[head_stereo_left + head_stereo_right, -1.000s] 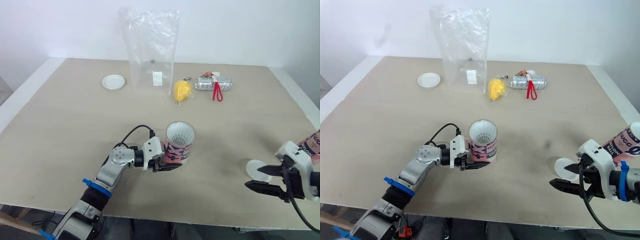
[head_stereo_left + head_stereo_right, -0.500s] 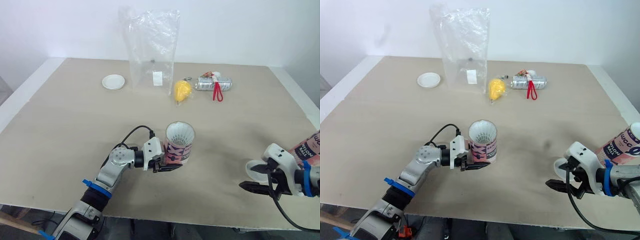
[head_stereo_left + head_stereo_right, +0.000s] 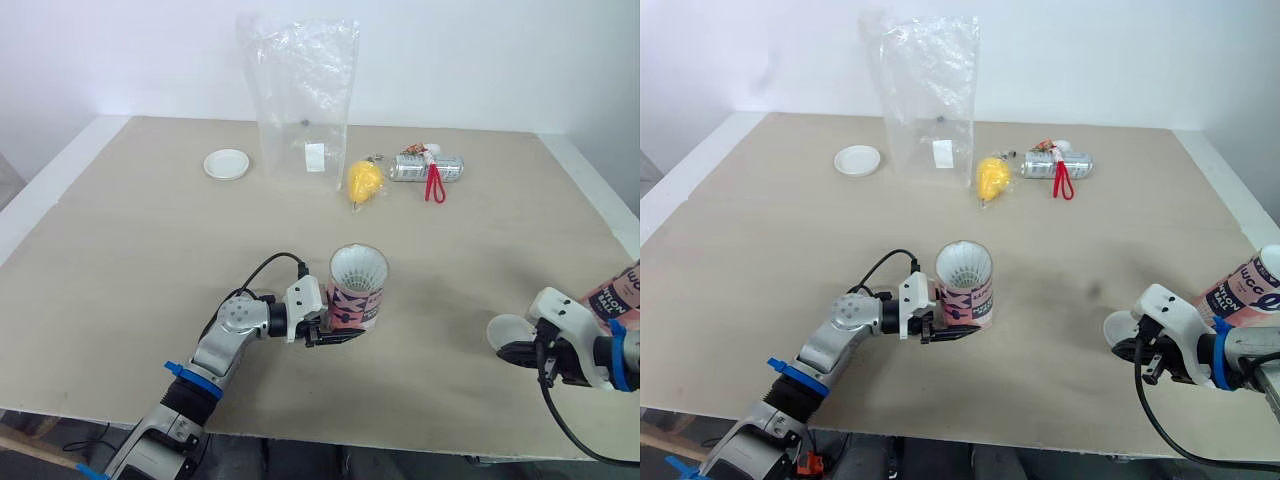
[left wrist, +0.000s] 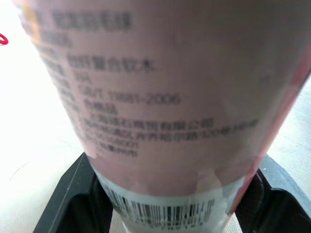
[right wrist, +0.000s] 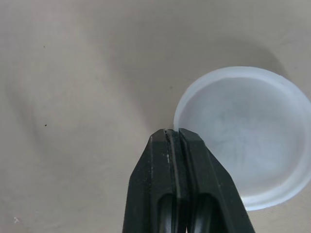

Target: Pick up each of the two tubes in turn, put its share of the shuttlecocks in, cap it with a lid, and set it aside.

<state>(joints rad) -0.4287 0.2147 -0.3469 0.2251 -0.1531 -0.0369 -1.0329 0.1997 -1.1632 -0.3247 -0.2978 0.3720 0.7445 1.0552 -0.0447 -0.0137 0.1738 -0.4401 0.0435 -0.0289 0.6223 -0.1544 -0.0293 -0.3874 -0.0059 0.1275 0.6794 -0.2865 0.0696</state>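
My left gripper (image 3: 333, 331) is shut on a pink tube (image 3: 357, 298), held upright above the table's near middle. White shuttlecock feathers (image 3: 359, 268) show in its open mouth. The left wrist view has the tube's printed label (image 4: 160, 97) between the two fingers. A second pink tube (image 3: 1246, 290) stands at the far right, behind my right arm. My right gripper (image 5: 172, 134) is shut, with its tips pinched on the rim of a white lid (image 5: 243, 136) that lies flat on the table near the front right (image 3: 506, 330). Another white lid (image 3: 227, 163) lies at the back left.
A clear plastic bag (image 3: 305, 95) stands upright at the back middle. To its right are a yellow object (image 3: 364, 182) and a metal can (image 3: 427, 167) with a red strap. The table's front edge (image 3: 400, 440) runs close under both arms.
My right gripper has gone from wide open to shut at the near lid's rim and has drawn in to it. The left gripper and its tube have not moved.
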